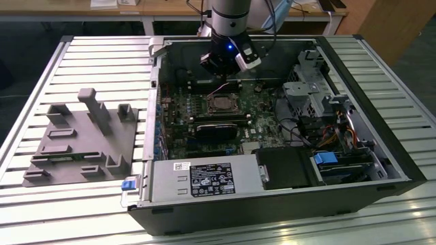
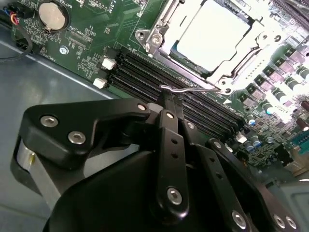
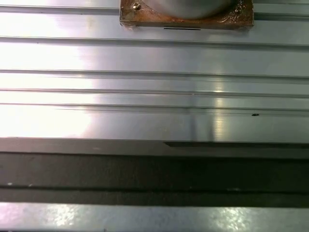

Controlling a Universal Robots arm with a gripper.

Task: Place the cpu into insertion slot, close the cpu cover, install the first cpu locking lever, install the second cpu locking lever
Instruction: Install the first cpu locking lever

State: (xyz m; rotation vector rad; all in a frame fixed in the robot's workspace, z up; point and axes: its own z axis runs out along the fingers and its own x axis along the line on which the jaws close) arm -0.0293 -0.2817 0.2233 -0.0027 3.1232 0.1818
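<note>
1. the cpu (image 2: 212, 29) lies flat in the insertion slot (image 1: 221, 105) on the green motherboard (image 2: 96, 34), inside the open computer case (image 1: 381, 117) — so the placing looks done
2. the cpu cover (image 2: 166, 31) is down over it: its silver frame lies around the pale metal top, which shows through the square opening; i judge that the cover step is done too
3. the step in hand is, i think, a locking lever (image 2: 176, 89) — a thin wire bar along the socket edge that faces the long black memory slots (image 2: 140, 67); which of the two levers it is, i cannot tell
4. the gripper (image 2: 170, 99) has its fingers brought together with no gap between them, and the tips sit right at the hooked end of this lever; whether they pinch the wire or only touch it, the second wrist view does not make clear
5. in the exterior view the gripper (image 1: 225, 69) hangs over the board, near the socket
6. the lever work calls for a small and exact move: by my judgement the hooked end must go down and sideways under its catch; the thin wire may slip off the tips, so a slow push with steady contact seems wise
</note>
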